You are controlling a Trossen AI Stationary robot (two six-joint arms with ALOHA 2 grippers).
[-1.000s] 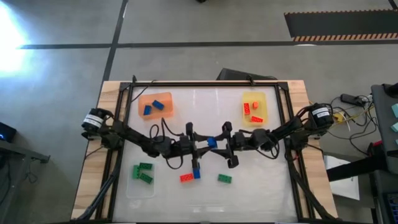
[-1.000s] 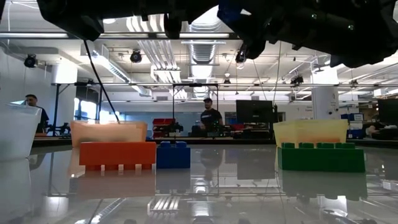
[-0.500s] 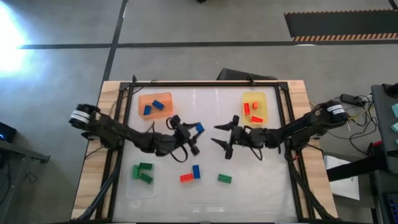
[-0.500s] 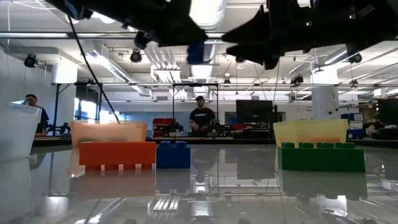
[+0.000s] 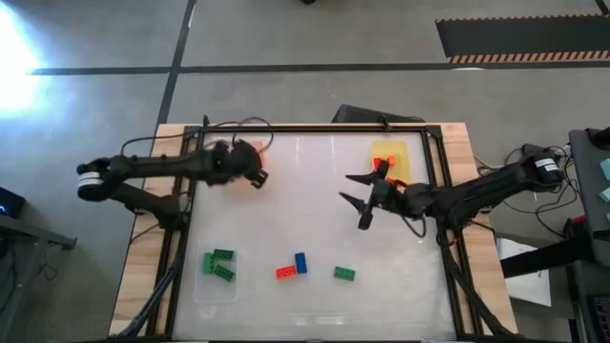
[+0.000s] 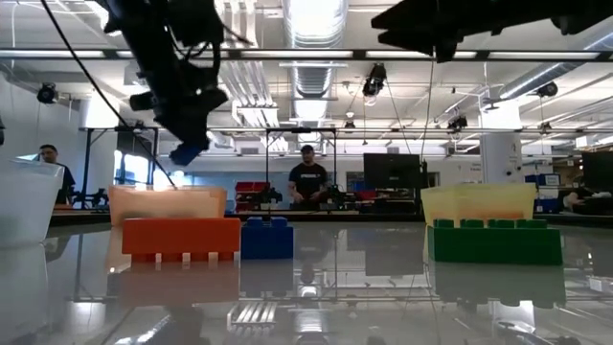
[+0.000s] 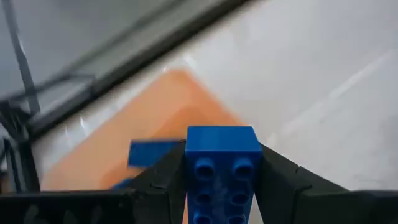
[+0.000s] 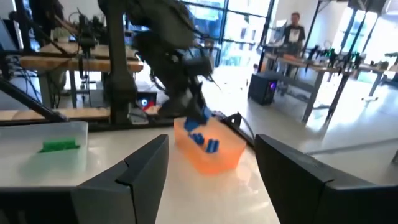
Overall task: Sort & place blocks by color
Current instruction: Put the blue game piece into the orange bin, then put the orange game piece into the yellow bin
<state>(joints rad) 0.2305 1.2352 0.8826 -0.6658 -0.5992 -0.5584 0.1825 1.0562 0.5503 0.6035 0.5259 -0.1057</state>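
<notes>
My left gripper (image 5: 250,170) hangs over the orange tray (image 5: 257,151) at the table's far left, shut on a blue block (image 7: 222,167), which also shows in the low view as the blue block (image 6: 187,153). The orange tray (image 8: 211,154) holds other blue blocks (image 8: 204,142). My right gripper (image 5: 355,198) is open in the air right of the table's middle, with nothing between its fingers (image 8: 130,180). A red block (image 5: 285,272), a blue block (image 5: 301,262) and a green block (image 5: 344,274) lie flat on the near table. My left gripper pinches the blue block between its two fingers, which lie on two opposite side faces (image 7: 189,168); the studded face is turned toward the wrist camera. The gripper points slanting down, and the block (image 6: 187,153) is lifted clear above the orange tray (image 6: 168,203).
A yellow tray (image 5: 389,164) with red blocks stands at the far right. A clear tray (image 5: 218,264) with green blocks sits at the near left. A dark frame (image 5: 315,127) borders the table. People stand in the room beyond (image 6: 307,179).
My left gripper has carried the blue block from the table's middle toward the far left, until it is over the orange tray. My right gripper has drawn back from the middle toward the right edge. The blocks on the table have kept still.
</notes>
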